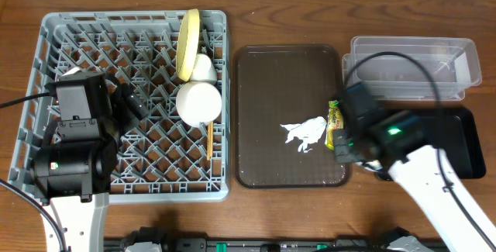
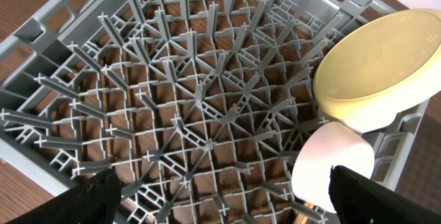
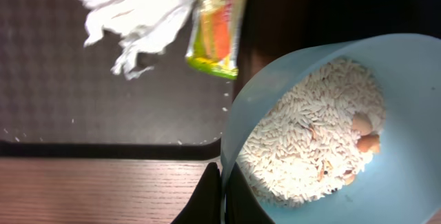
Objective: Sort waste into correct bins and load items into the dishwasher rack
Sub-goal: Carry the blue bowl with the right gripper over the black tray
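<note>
The grey dishwasher rack (image 1: pixel 46 74) holds an upright yellow plate (image 1: pixel 188 43), a white cup (image 1: pixel 204 69), a white bowl (image 1: pixel 198 101) and chopsticks (image 1: pixel 209 139). My left gripper (image 2: pixel 220 203) hovers open over the rack's pegs (image 2: pixel 193 100), with the white bowl (image 2: pixel 331 162) beside its right finger and the plate (image 2: pixel 379 65) beyond. My right gripper (image 3: pixel 222 196) is shut on the rim of a light blue bowl (image 3: pixel 386 148) full of rice scraps (image 3: pixel 310 134). A crumpled napkin (image 1: pixel 304 133) and a snack wrapper (image 1: pixel 335 124) lie on the brown tray.
The brown tray (image 1: pixel 271 89) sits between the rack and my right arm. A clear plastic container (image 1: pixel 411 66) stands at the back right, with a black tray (image 1: pixel 465 143) in front of it. A few loose rice grains dot the brown tray (image 3: pixel 41 114).
</note>
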